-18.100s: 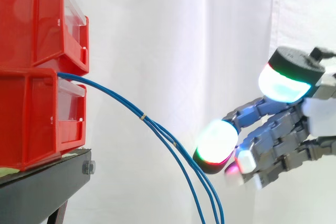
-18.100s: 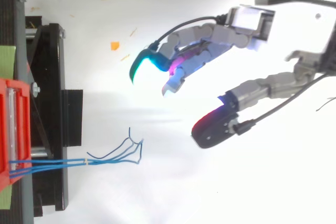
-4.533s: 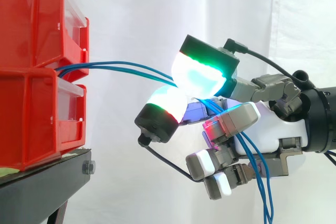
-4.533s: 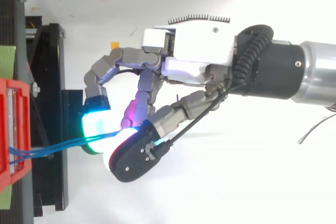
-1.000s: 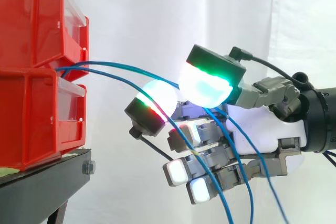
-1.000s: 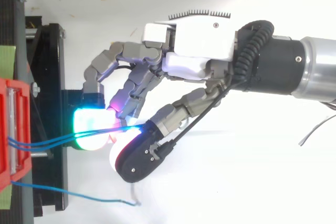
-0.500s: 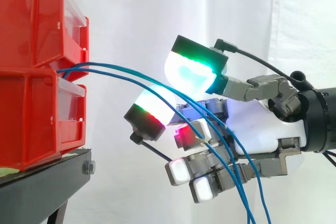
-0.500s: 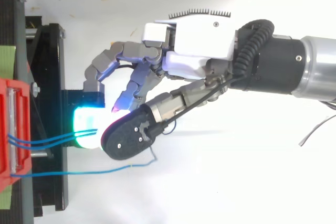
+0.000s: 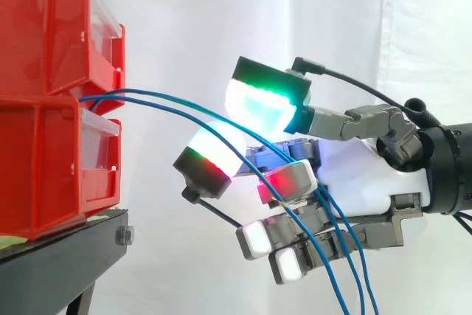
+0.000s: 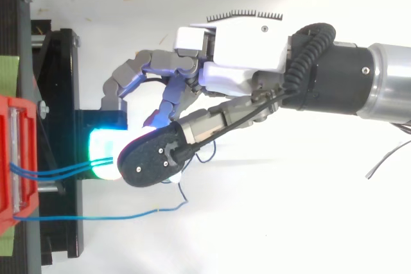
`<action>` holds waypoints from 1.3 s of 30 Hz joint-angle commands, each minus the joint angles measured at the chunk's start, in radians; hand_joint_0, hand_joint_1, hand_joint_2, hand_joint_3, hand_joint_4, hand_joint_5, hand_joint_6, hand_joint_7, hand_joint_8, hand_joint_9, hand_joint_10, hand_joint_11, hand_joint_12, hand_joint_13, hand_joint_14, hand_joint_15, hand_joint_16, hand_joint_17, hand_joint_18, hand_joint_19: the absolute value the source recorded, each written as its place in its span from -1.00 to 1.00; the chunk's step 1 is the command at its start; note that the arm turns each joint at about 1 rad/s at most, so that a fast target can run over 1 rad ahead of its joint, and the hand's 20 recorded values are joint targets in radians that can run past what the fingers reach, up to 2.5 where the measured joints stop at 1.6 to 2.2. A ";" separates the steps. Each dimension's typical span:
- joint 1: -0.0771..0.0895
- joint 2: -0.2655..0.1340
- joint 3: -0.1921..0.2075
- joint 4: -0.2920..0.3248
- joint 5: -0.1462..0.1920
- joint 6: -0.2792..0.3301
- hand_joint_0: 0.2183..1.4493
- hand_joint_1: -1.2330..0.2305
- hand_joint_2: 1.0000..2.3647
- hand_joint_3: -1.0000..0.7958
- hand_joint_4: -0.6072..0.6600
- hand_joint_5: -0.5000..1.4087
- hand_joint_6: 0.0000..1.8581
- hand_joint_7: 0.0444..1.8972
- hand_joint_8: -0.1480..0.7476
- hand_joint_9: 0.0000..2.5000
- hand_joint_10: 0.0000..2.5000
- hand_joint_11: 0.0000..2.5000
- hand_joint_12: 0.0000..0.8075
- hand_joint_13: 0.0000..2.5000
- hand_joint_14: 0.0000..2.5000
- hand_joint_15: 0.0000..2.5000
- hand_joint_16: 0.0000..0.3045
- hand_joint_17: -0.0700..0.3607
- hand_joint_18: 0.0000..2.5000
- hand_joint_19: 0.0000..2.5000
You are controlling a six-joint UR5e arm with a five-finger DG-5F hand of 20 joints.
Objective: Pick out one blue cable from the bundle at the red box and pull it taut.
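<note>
Currently, the robot hand (image 10: 241,46) sits close to the red box (image 9: 51,167). Its fingers are curled round a cable pair (image 10: 58,172), which passes between the green-glowing pad (image 9: 262,105) and the white-and-red pad (image 9: 214,154). In the side view these two pads stand slightly apart, so the hold appears loose rather than a firm pinch. All cables leave the box at the seam between its two stacked tiers and sag in arcs; none is taut. In the top view a third cable (image 10: 83,217) runs apart from the pair, its free end curling just beside the thumb.

Step in hand, by judgement: separation, not yet complete, since two cables are enclosed. The next move calls for shedding one cable, closing the pads on the other, then drawing away from the box until its arc straightens.
</note>
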 commanded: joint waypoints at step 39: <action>0.001 -0.001 0.001 0.001 0.000 0.000 -0.72 -0.32 -1.00 -0.44 0.09 -0.61 -0.03 -0.17 0.05 0.06 -0.98 -0.20 -0.05 -0.18 -0.99 -0.58 -0.61 -0.06 -0.19 -0.55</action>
